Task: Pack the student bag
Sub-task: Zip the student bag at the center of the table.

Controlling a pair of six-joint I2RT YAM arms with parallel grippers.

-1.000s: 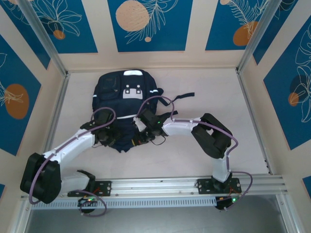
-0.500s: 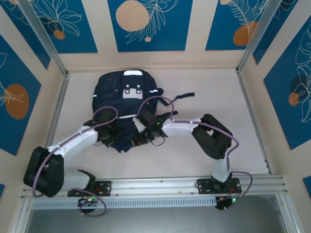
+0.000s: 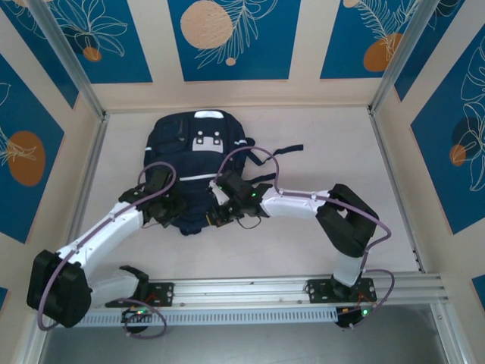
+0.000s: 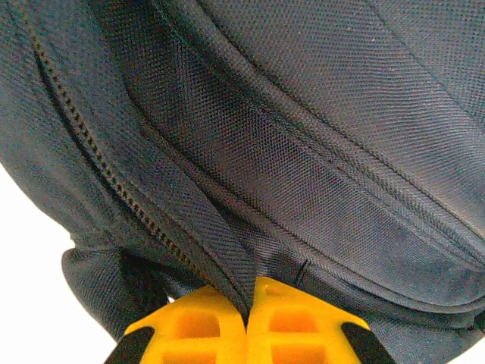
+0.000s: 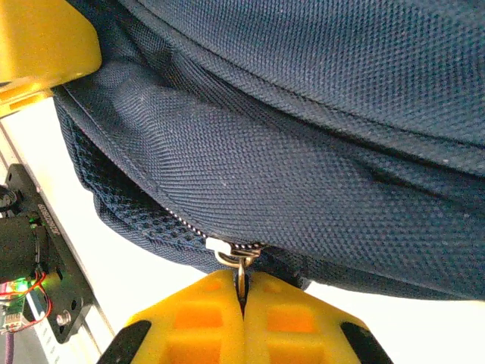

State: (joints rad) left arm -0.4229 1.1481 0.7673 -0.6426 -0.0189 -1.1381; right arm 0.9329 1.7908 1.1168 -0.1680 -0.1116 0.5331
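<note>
Close up, my left gripper (image 4: 246, 307) pinches student bag (image 3: 174, 144) fabric, and my right gripper (image 5: 242, 296) clamps its zipper pull (image 5: 239, 262). Overhead, both meet its near end.

The surface (image 3: 326, 152) is a pale, off-white sheet with a metal rail (image 3: 250, 289) running along its near edge. One thing lies directly on it: a navy backpack (image 3: 195, 152), left of the middle and toward the far side, its grey-white patch facing up. Its dark straps (image 3: 282, 149) trail out to the right over the surface. In the left wrist view the backpack (image 4: 318, 114) fabric hangs close over the white surface (image 4: 30, 280). In the right wrist view the backpack (image 5: 318, 114) edge sits just above it (image 5: 432, 326).
</note>
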